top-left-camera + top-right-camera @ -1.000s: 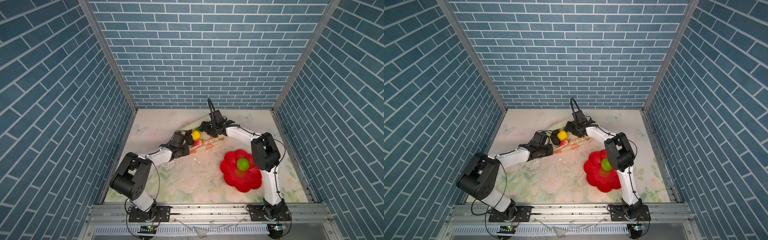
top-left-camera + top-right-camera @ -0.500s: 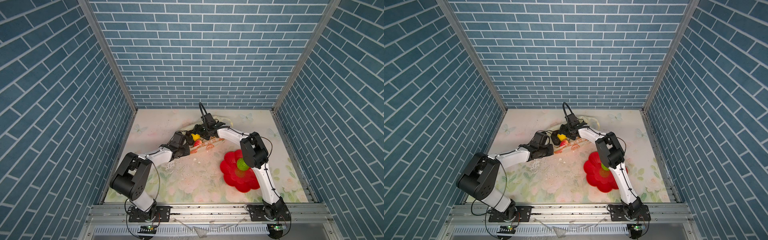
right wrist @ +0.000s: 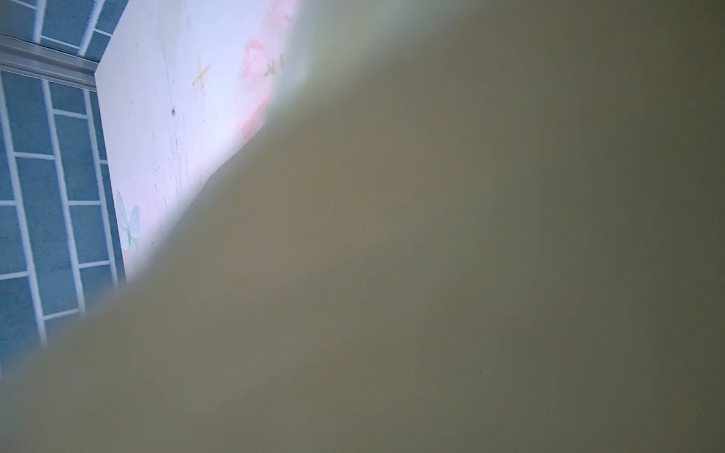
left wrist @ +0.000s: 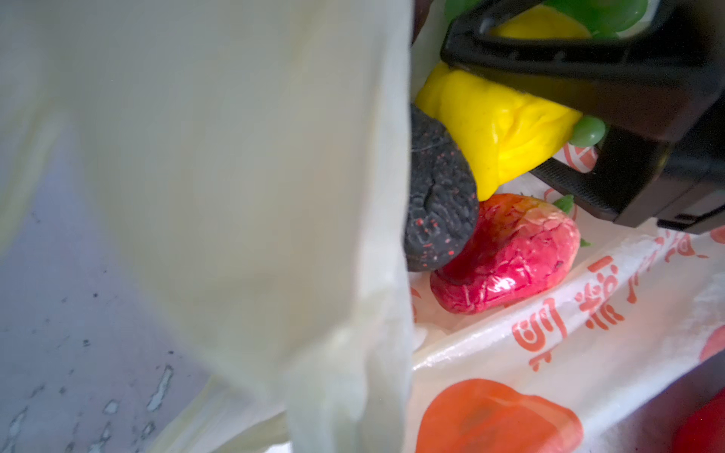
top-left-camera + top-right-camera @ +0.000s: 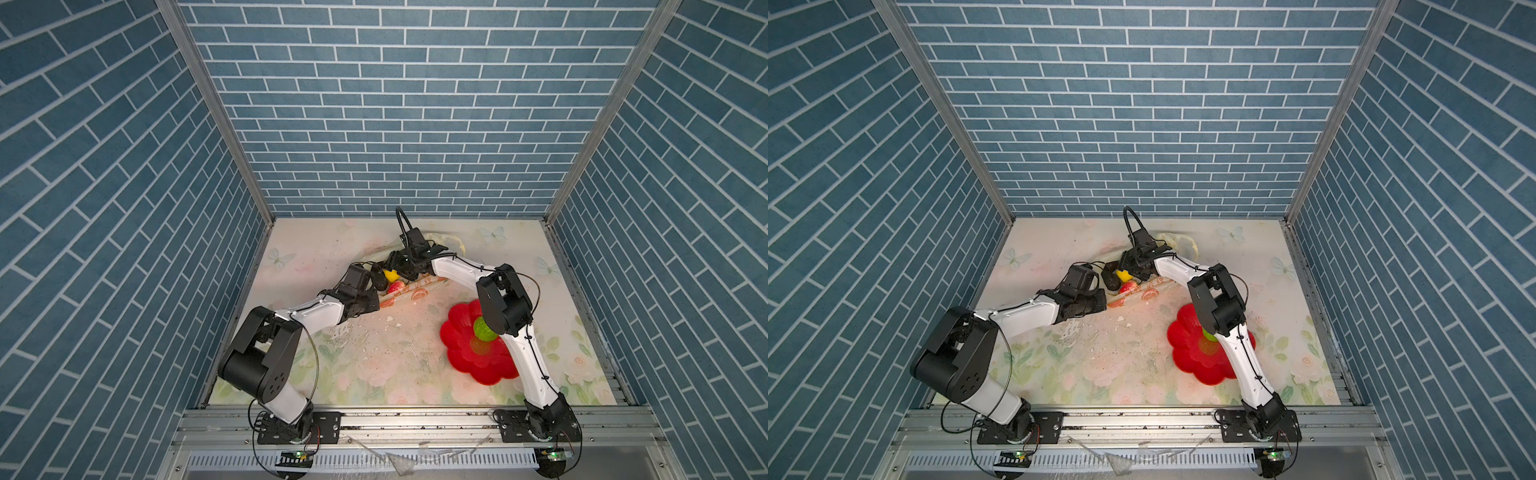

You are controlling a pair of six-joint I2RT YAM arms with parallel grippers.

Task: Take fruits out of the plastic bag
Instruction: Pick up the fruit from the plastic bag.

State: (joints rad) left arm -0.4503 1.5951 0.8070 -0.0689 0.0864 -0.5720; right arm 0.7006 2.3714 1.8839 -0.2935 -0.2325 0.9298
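Near edge: bare floral counter (image 5: 374,365). Red flower-shaped plate (image 5: 459,349) sits on it, right of centre. One bumpy green fruit (image 5: 482,329) lies in the plate, out of the bag. The right arm's elbow has swung over it within the last second and now hides part of it.

Middle: left gripper (image 5: 374,302) has not moved. Its fingers are closed and appear to pinch the near rim of the plastic bag (image 5: 419,289), holding the mouth up. In the left wrist view the pale film hangs taut across half the lens.

Inside the mouth, left wrist view: strawberry (image 4: 510,255) on the printed lower sheet, with a dark avocado-like piece (image 4: 439,204) leaning on it. The lemon (image 4: 490,133) is behind both, with green grapes (image 4: 586,131) beyond it.

Farther: right gripper (image 4: 502,110) stood clear of the lemon, off to its right, a second ago. It has since reached into the mouth, and its black fingers now flank the lemon, one on each side. They are narrowing, but I cannot tell whether they yet bear firmly on it. The right wrist view is smothered by bag film and gives nothing.

Reading: one fruit is out and the lemon is the second pick, at the closing stage. Strawberry, avocado-like piece and grapes are still in the bag. The lemon touches the avocado-like piece, so lifting it may shift that piece.
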